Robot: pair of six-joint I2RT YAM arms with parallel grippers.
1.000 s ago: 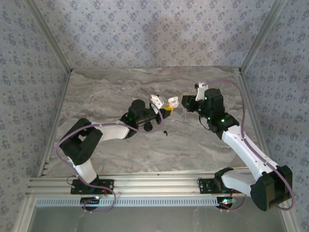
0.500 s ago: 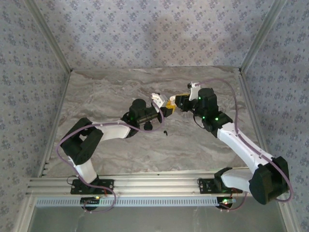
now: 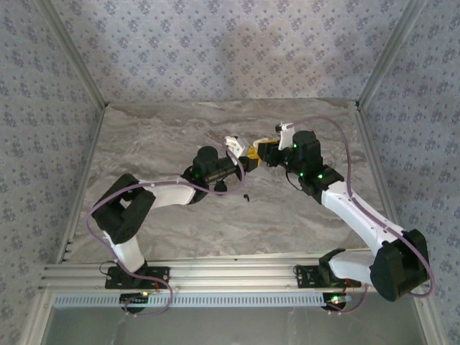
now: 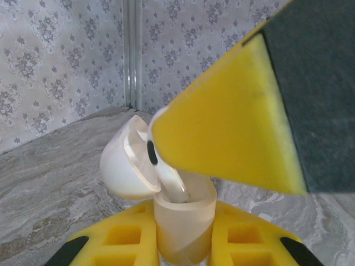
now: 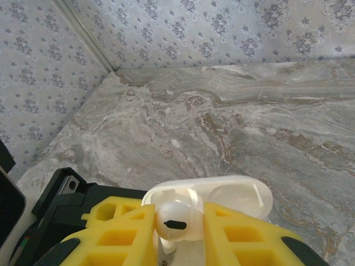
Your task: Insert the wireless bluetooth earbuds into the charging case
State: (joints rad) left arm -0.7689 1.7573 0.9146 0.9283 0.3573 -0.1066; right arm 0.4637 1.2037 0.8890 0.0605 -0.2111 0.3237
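One white earbud [image 5: 173,220] in right gripper [image 5: 177,235]

The table [image 3: 151,136] is a flat slab with a grey, marble-like pattern crossed by pale and brownish veins. An aluminium rail [image 3: 230,274] runs along its near edge. The veins lie mostly parallel to the rail, and the darker brown streaks gather toward the side farthest from the rail. Directly on the slab lies one small black object [image 3: 246,196], well beyond the rail and slightly right of the rail's middle, too small to show its shape
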